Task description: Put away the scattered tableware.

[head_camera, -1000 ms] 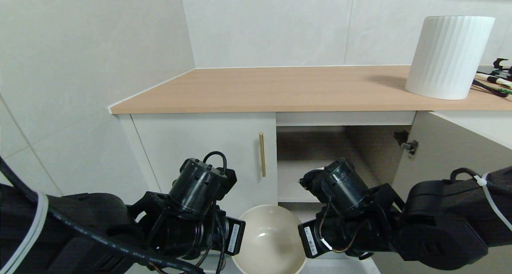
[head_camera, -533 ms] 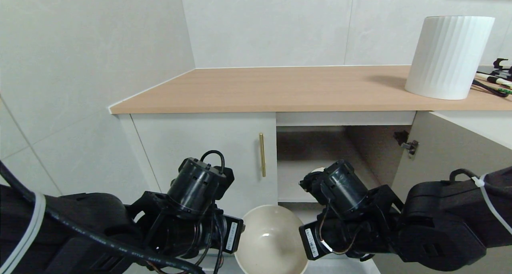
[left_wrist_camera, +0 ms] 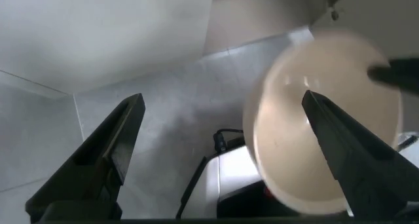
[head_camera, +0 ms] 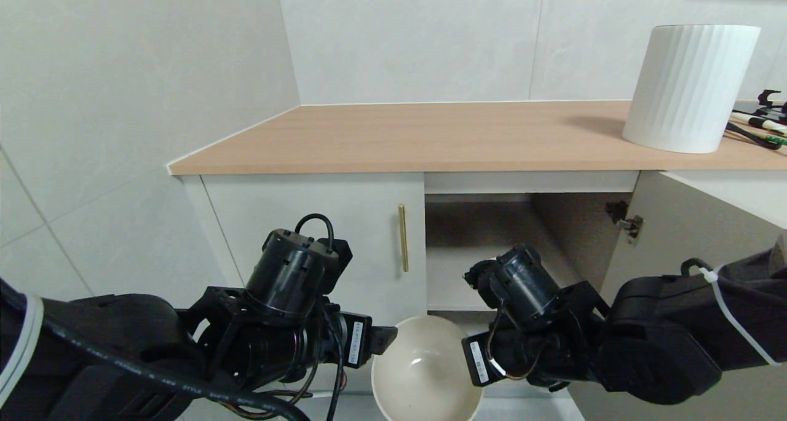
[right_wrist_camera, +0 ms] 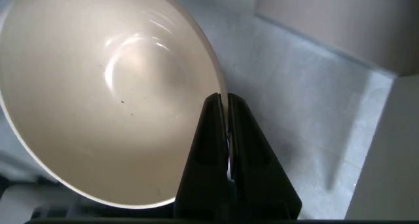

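One cream bowl is what matters here: smooth, glazed, round and deep. It hangs just in front of the open cupboard, short of its pale shelf, with its mouth tipped up toward the room. The right gripper has its dark fingers closed tight on the thin rim, on the side toward the cupboard's swung-out door. The left gripper is spread wide and holds nothing, just beside the opposite rim. The cupboard lies straight ahead of the bowl, so I'd reckon the right arm, already carrying, pushes it in. A glossy rim pinched at one edge may slip.
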`<state>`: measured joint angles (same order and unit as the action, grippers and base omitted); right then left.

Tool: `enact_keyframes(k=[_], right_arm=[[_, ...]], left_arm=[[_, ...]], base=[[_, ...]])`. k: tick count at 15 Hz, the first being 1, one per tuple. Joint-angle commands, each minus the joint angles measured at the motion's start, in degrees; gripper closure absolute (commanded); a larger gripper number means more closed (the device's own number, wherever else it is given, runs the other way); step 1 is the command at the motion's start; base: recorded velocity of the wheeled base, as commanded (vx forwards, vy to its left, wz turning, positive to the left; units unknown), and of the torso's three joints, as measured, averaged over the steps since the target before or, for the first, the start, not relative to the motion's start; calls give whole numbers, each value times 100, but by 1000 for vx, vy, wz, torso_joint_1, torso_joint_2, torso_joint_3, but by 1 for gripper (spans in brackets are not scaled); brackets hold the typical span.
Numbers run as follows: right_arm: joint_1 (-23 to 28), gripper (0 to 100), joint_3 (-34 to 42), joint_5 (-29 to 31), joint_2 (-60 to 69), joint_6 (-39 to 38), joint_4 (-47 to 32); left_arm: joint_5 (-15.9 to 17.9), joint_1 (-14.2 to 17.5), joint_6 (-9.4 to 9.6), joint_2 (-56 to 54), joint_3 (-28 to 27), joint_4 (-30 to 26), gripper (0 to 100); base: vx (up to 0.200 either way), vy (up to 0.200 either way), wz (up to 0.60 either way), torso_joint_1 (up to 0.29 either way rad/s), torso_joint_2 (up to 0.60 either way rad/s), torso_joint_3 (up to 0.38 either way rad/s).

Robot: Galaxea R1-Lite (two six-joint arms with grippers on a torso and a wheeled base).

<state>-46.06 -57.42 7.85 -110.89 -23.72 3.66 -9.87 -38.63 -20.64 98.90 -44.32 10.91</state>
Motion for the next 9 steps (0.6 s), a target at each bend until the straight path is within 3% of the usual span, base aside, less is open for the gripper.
enact_keyframes(k=[1, 7, 9], right_arm=[[545, 100, -121, 41, -372, -177, 188], [1995, 100, -472, 208, -1392, -801, 1542], [2294, 100, -894, 524, -1849, -1038, 1629]], left_arm=[[3, 5, -2, -38, 3, 8, 0], [-15, 40, -28, -90, -15, 16, 0], [-15, 49, -186, -99, -24, 104, 0]], base=[[0, 0, 0, 0, 0, 0], [0, 0, 0, 0, 0, 0], [0, 0, 0, 0, 0, 0]])
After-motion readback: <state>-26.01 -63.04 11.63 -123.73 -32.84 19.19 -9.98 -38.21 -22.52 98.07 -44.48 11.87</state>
